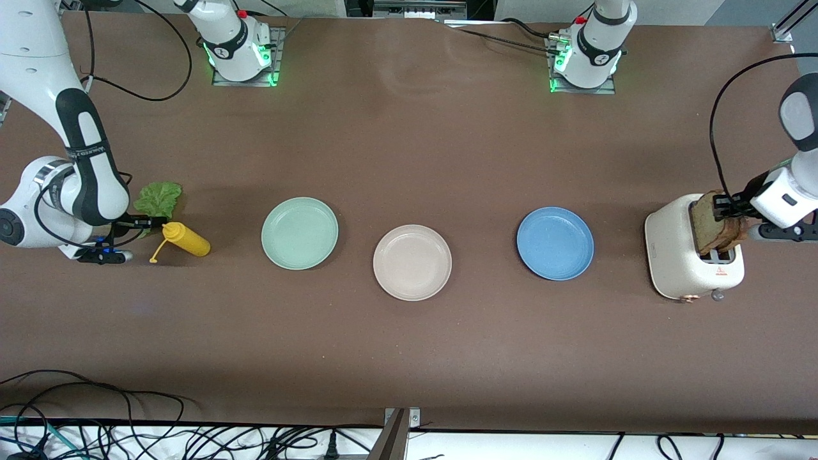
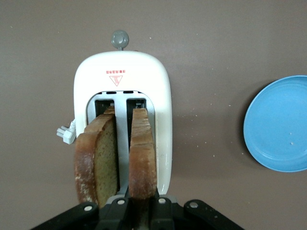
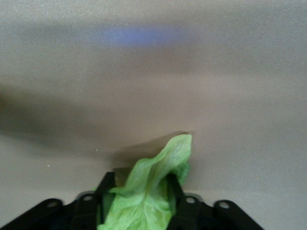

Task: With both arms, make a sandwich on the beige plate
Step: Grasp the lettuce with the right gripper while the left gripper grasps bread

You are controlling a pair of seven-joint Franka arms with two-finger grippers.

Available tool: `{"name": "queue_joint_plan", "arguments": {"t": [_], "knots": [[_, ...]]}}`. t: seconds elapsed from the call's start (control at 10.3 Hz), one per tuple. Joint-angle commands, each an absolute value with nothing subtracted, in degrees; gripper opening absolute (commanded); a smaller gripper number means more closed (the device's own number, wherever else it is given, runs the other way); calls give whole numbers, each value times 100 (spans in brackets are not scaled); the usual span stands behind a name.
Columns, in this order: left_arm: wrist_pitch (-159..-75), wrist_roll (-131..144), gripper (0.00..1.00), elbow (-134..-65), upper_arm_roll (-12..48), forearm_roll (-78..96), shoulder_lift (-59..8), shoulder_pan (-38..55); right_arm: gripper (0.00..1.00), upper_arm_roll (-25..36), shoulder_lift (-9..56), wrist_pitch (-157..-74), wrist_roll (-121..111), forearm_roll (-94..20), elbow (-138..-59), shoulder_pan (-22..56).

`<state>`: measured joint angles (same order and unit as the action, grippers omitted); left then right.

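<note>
Between the two other plates, the beige plate (image 1: 412, 262) lies bare. At the left arm's end stands a white toaster (image 1: 677, 255) with two brown-crusted bread slices upright in its slots. My left gripper (image 1: 725, 206) is over the toaster (image 2: 122, 76) and is shut on one slice (image 2: 142, 158). The other slice (image 2: 98, 163) leans beside it. At the right arm's end a ruffled green lettuce leaf (image 1: 158, 198) lies on the table. My right gripper (image 1: 148, 222) is low at its edge. In the right wrist view the leaf (image 3: 158, 167) bunches up inside that gripper (image 3: 140, 184).
A mint-green plate (image 1: 300, 233) lies toward the right arm's end and a blue plate (image 1: 555, 243) toward the left arm's end. A yellow squeeze bottle (image 1: 185, 239) stands upright beside the lettuce. Cables run along the table edge nearest the front camera.
</note>
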<state>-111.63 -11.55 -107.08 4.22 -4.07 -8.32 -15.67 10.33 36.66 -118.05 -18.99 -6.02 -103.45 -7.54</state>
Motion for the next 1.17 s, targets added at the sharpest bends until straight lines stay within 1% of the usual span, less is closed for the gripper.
{"name": "queue_joint_plan", "arguments": {"t": [0.0, 0.29, 0.39, 0.58, 0.78, 0.97, 1.07], "knots": [[-10706, -1248, 0, -10389, 474, -501, -809, -1547, 0, 976, 3656, -11733, -2004, -677, -10371, -809], [-10661, -1239, 0, -10328, 501, -501, -817, -1521, 0, 976, 3586, -11655, -1987, -677, -10266, -774], [-10505, -1239, 0, -10144, 510, -501, -817, -1477, 0, 976, 3577, -11402, -1995, -659, -10092, -773], [-10162, -1239, 0, -9775, 693, -501, -826, -1433, 0, 993, 3542, -10455, -1960, -642, -9434, -773], [-9863, -1222, 0, -9388, 1088, -440, -861, -1424, 0, 1011, 3533, -9479, -1925, -589, -8766, -782], [-9817, -1152, 0, -9299, 1300, -21, -888, -1144, 0, 1133, 3385, -8818, -1968, -580, -8316, -791], [-9826, -986, 0, -9290, 1301, 348, -966, -969, 0, 1151, 3314, -8459, -1951, -571, -8132, -791]]}}
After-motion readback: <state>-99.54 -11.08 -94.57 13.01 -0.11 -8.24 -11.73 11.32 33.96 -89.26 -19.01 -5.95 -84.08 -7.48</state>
